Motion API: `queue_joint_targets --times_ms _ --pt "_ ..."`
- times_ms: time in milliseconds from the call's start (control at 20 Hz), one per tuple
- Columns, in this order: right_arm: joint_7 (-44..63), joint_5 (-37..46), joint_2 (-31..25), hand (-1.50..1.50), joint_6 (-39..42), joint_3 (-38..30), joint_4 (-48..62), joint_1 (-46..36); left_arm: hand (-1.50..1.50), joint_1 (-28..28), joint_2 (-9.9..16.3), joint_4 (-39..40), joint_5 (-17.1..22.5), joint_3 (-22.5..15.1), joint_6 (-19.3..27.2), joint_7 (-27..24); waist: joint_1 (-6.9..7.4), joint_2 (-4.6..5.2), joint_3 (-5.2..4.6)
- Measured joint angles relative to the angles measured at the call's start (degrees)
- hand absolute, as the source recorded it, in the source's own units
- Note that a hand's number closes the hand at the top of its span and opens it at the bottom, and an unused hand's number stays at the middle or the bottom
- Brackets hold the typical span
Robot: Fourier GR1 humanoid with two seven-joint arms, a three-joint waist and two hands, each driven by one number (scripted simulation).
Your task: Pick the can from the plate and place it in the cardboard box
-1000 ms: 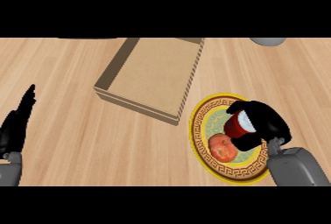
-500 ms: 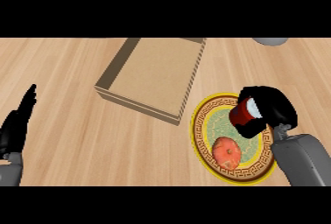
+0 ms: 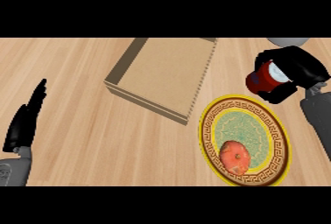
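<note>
- I take the cardboard box (image 3: 165,74) as my landmark; it lies open on the wooden counter (image 3: 84,127), its long sides running from the near left towards the far right.
- My right hand (image 3: 294,72) is to the right of the box, with its fingers curled round the can (image 3: 265,78), so the can is pinched in the hand and not resting on anything I can see.
- The can is red with a pale end cap, tipped so that its long axis slants, cap end towards the far right, base towards the box.
- The plate (image 3: 275,127) lies just beside the box's near right corner, and the can is above and beyond the plate's far rim, clear of it. A tomato (image 3: 234,156) sits alone on the plate's near part.
- The relation that matters to me: the box opening lies to the left of the held can, and the box's right wall stands between them. I judge the carry should go leftward over that wall before I lower.
- My left hand (image 3: 26,120) rests far to the left of the box, fingers straight and pressed together, pointing up. The right hand is much the nearer to the box and already has the load.
- A grey object (image 3: 284,40) shows at the far edge, right of the box; I can't tell what it is.
</note>
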Motion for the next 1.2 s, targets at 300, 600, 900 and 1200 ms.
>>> queue_joint_targets --times_ms 300,600,900,1200 --pt "-15.21 -2.8 -0.94 1.5 -6.0 -4.82 9.63 -9.5 0.0 -0.74 -0.06 1.24 -0.18 0.36 0.26 -0.42 -0.57 -0.26 -0.05" --pt "-23.3 -3.81 3.23 1.5 -6.94 -6.05 20.56 -19.98 0.0 -0.21 -0.51 2.25 -0.19 0.75 0.48 -1.15 -1.09 -0.61 -0.13" --pt "-21.09 -6.41 9.98 1.5 -3.07 -8.01 28.11 -30.25 0.0 0.08 0.05 1.85 -0.06 1.29 -0.13 -0.69 -1.5 -0.88 -0.19" --pt "-15.77 -8.1 16.53 1.5 -2.94 -10.52 35.03 -38.23 0.0 0.68 -0.36 1.24 -0.43 1.13 -0.11 -0.47 -1.72 -0.91 -0.21"
